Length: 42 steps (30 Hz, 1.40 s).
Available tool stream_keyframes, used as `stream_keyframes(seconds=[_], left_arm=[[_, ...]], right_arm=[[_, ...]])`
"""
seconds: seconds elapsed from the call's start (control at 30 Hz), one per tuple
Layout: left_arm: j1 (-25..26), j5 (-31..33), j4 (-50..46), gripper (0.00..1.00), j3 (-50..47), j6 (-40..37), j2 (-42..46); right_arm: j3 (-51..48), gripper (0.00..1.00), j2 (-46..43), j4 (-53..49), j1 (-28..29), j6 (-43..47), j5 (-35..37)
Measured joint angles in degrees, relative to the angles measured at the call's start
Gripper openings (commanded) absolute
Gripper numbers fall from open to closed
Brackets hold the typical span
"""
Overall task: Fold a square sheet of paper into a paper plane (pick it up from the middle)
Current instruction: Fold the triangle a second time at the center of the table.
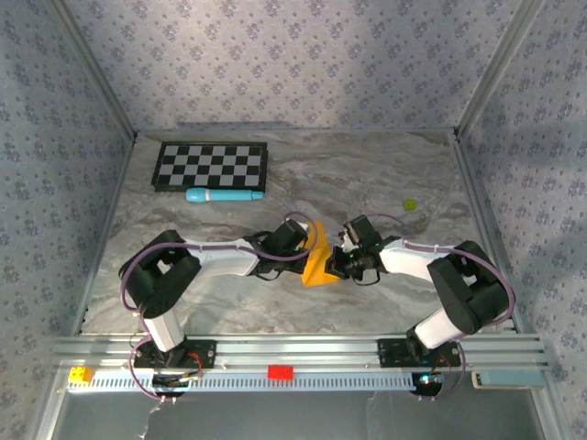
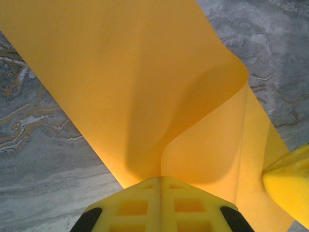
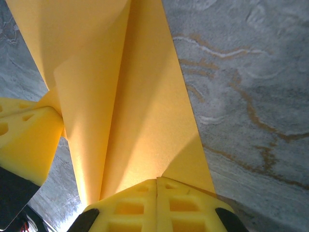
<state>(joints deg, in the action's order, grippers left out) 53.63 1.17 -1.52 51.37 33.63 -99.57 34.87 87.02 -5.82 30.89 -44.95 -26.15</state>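
We find the left gripper (image 2: 160,180) and the right gripper (image 3: 157,182) each clamped on the orange sheet of paper (image 2: 120,72), which lies between them on the marble table (image 1: 385,183), bowed into a soft curl.

No text, label, number or sign can be read anywhere.
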Motion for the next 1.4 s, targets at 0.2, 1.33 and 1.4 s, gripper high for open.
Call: stream_keyframes(seconds=[0.2,1.33,1.4], left_arm=[[0.00,-0.02,0.00,0.00,0.24,-0.15,-0.20],[0.00,0.24,0.42,0.00,0.24,-1.27,-1.09],[0.00,0.24,0.42,0.00,0.24,-1.27,-1.09]], right_arm=[[0.00,0.04,0.00,0.00,0.00,0.00,0.00],[0.00,0.04,0.00,0.02,0.15,0.00,0.22],[0.00,0.04,0.00,0.02,0.17,-0.02,0.22]])
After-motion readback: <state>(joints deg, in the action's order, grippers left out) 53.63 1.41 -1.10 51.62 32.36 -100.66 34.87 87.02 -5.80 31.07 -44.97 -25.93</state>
